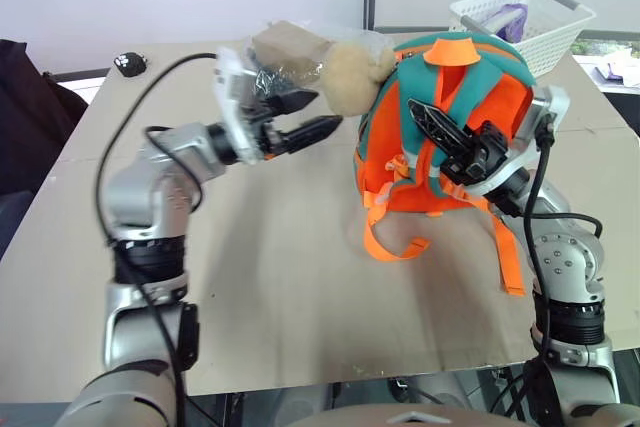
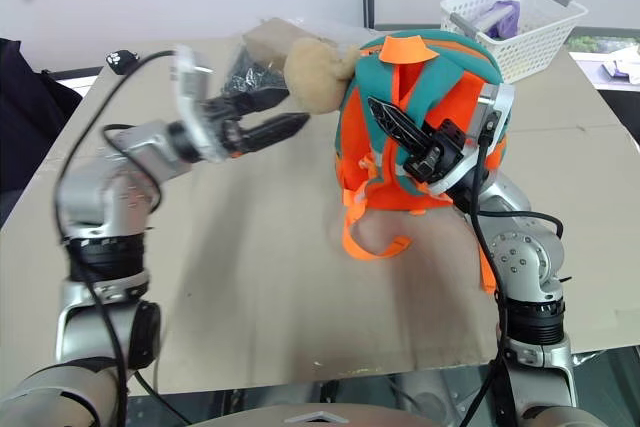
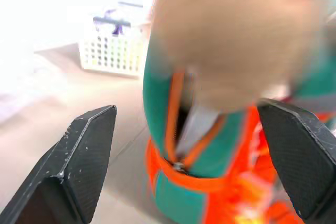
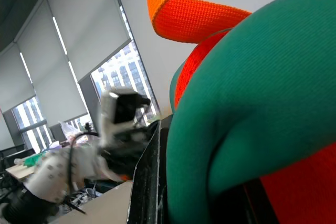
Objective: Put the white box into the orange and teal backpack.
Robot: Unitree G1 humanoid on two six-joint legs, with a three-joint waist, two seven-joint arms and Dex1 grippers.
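Backpack: the orange and teal backpack (image 1: 445, 127) stands upright toward the right of the bench (image 1: 270, 287), orange straps trailing onto the surface in front of it.
Plush toy: a tan plush toy (image 1: 355, 72) hangs at the backpack's upper left side, just past the left gripper's tips.
White box: in the left wrist view a pale flat edge (image 3: 195, 124) shows inside the backpack's part-open zip, below the plush toy; whether this is the white box cannot be told for sure.
Left gripper: the left gripper (image 1: 305, 117) is held level above the bench, pointing at the plush toy and the backpack's side; its jaws stand wide apart with nothing between them.
Right gripper: the right gripper (image 1: 440, 132) lies against the backpack's strap side; its jaws are closed on the backpack's fabric.
Basket: a white slotted basket (image 1: 525, 22) sits at the bench's far right corner, behind the backpack.
Bag: a clear plastic bag (image 1: 285, 52) lies behind the left gripper.
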